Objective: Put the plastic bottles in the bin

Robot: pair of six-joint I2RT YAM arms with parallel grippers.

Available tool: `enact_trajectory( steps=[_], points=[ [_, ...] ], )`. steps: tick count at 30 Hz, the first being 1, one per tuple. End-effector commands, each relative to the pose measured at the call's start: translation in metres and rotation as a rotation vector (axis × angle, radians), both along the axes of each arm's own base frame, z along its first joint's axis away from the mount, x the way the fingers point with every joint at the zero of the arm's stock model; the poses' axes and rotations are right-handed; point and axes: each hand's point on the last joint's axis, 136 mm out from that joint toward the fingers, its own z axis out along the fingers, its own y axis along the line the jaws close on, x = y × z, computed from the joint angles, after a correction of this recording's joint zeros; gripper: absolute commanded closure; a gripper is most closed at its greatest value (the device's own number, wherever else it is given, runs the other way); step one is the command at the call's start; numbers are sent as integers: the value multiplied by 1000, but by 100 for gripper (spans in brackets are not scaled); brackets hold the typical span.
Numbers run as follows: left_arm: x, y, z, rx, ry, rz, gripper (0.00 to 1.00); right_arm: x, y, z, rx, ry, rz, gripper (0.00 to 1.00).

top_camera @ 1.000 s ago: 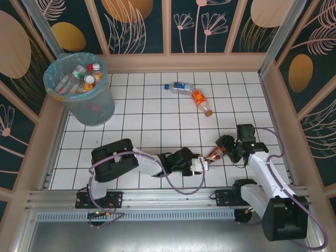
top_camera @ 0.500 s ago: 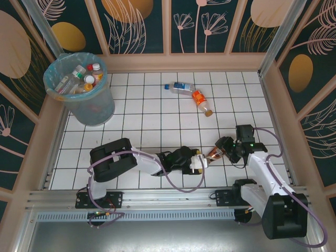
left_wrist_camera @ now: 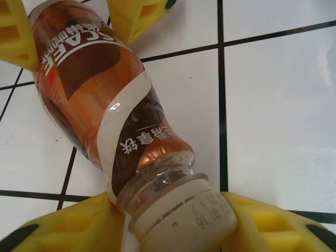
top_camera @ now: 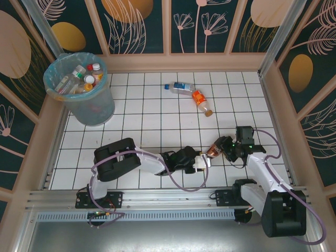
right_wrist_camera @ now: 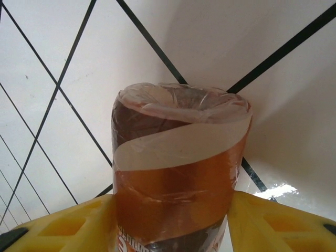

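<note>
lined bin (top_camera: 97, 111), plastic bottles (top_camera: 83, 77) inside, brown bottle (top_camera: 213, 151) gripped outside

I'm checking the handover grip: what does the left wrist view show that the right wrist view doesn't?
Left wrist: the brown bottle lengthwise, its cap between the left gripper's open fingers, the other arm's yellow fingers at its far end. Right wrist: the bottle's base end-on, the right gripper pinching its body. Both: that bottle, held at one end, and the white tiled table.
</note>
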Motion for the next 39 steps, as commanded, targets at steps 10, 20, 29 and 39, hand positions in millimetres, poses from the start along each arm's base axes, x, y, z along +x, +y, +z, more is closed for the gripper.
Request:
enact_trajectory(
  steps=[10,20,29,39],
  points=[
    [21,5,29,-74,-19,136,71,-12,3,0,18,60,8,43],
    [26,15,54,-89,-2,191,75,28,-5,86,-47,-164,14,15],
    [35,31,93,-143,7,265,78,46,-4,142,-34,-298,-6,18],
    [60,66,176,-293,114,437,79,71,-7,267,-30,-577,-49,21]
  ],
)
